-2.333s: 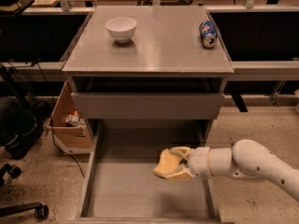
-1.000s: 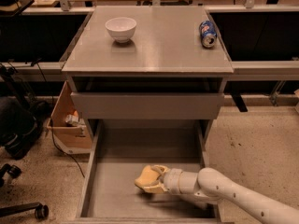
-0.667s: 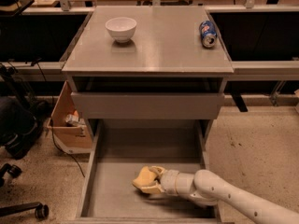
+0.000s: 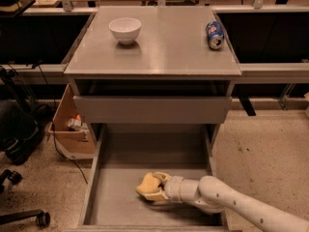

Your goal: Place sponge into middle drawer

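Note:
The middle drawer [image 4: 130, 153] is pulled wide open at the bottom of the grey cabinet, a long tray with a flat grey floor. My gripper [image 4: 150, 189] reaches in from the right, low over the front part of the drawer floor. It is opening around the yellow sponge [image 4: 146, 182], which sits between the cream fingers [image 4: 157, 195], at or just above the floor. My white arm [image 4: 231, 202] crosses the drawer's right front corner.
On the cabinet top stand a white bowl [image 4: 125, 29] and a blue soda can [image 4: 214, 35] lying on its side. The upper drawer front [image 4: 152, 109] is shut. A cardboard box [image 4: 70, 127] and a chair base [image 4: 21, 211] are on the floor at left.
My gripper has carried the sponge left and lower inside the drawer, from the right side toward the middle front of the floor. In the last moments it barely moved.

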Action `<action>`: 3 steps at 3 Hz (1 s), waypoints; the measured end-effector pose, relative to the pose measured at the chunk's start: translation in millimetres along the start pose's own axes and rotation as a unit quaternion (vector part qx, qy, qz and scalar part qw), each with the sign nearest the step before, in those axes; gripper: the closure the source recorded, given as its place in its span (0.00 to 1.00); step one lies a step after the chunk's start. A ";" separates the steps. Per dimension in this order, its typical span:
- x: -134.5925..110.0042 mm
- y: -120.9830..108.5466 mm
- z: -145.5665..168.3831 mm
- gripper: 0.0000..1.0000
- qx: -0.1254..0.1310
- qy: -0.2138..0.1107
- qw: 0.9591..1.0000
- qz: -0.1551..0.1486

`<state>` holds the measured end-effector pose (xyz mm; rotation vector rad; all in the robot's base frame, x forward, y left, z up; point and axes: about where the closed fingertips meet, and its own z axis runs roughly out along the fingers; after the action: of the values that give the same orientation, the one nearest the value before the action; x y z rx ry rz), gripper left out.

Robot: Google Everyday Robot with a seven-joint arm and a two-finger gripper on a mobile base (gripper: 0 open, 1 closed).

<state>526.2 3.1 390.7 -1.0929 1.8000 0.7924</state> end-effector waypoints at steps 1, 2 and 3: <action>0.5 0.6 1.3 0.36 -0.001 0.000 1.000 -0.002; 0.4 1.2 2.2 0.13 -0.003 0.000 1.000 -0.004; -0.4 2.2 2.5 0.00 -0.005 0.000 1.000 -0.005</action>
<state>525.1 6.2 390.2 -1.1060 1.7911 0.7961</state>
